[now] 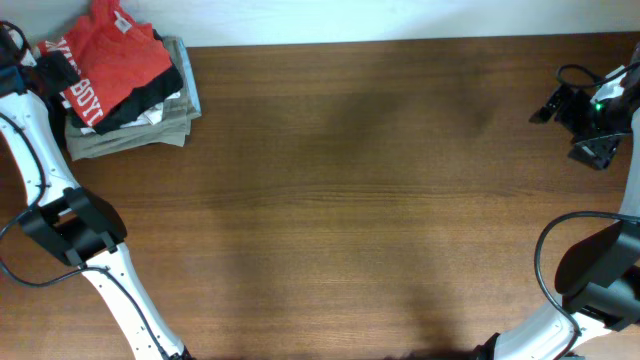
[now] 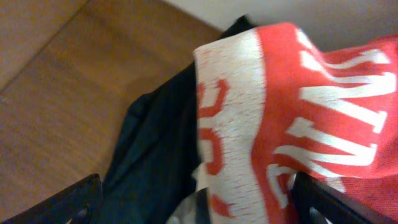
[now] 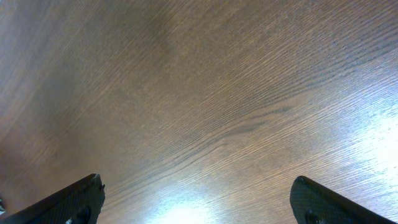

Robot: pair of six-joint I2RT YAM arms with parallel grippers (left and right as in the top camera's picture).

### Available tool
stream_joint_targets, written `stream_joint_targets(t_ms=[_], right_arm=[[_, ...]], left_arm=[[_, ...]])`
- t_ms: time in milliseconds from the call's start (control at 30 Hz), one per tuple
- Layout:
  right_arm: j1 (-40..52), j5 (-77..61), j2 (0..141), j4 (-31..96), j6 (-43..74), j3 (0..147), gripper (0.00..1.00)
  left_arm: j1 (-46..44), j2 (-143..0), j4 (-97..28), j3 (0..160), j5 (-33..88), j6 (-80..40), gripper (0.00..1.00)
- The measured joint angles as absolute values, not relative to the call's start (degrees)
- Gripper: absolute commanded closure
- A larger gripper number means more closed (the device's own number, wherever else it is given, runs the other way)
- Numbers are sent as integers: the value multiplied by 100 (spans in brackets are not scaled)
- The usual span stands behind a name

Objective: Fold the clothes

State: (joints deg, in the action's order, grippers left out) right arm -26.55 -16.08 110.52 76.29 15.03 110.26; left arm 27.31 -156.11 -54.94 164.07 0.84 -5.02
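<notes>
Red-orange cotton with white block lettering fills the right half of the left wrist view, where the T-shirt [image 2: 298, 124] shows a creased, white-printed fold running down its near edge, detail that the overhead view is too far away to give. From above the shirt lies crumpled on top of a stack at the table's [image 1: 380, 200] far left corner, with a black garment [image 1: 150, 102] under it and khaki folded garments [image 1: 130, 140] at the bottom, their edges sticking out to the right and front. Only the overhead shows that whole stack; the left wrist camera catches the shirt, a dark swathe of the black garment beside it, and bare wood to the left. The left gripper [image 2: 205, 208] sits right at the pile with its jaws wide apart, one finger in each lower corner of its view (whether either finger touches cloth cannot be told). The right gripper [image 3: 199, 205] is well apart from the clothes, at the far right edge of the table, jaws likewise spread wide over plain wood grain with a bright glare patch. Between the two arms the tabletop carries nothing but its brown grain.
</notes>
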Motion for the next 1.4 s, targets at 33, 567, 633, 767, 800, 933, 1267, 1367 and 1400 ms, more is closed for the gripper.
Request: stream_joint_targets(t_ms=[33,567,633,767,800,933,1267,1367,1400], right_arm=[[-2655,-1605,11052,7627,1500,11026,1],[-2655,-1605,11052,7629,1503,11026,1],[-2655,-1605,11052,7627,1500,11026,1],[-2655,-1605,11054,7629,1500,11026,1],[-2655,-1605,11052,7627,1503,11026,1],[-2655,-1605,11052,7629,1500,11026,1],[-2655,-1608,11052,7634,1500,11026,1],[-2655,-1603,11054,7629,1500,11026,1],[-2655,-1605,11054,7636,1503,11026,1]], left_arm=[[2718,-15609,-5500,16573,309,-502,30],[2231,-16103,-3889,16215,-106,36,92],[2375,-16027,-3780,16201,-110,43,89],[2320,-14853,-3701,16149,797,45,86],[2252,-14665,-3837,16180,1041,47,86],[1586,-14894,-4635,16127,1553,47,86],[1247,-15246,-5688,15989,1737,49,31],[1249,-13712,-7078,15968,1817,86,1],[1249,-12993,-7728,16003,1911,82,1]])
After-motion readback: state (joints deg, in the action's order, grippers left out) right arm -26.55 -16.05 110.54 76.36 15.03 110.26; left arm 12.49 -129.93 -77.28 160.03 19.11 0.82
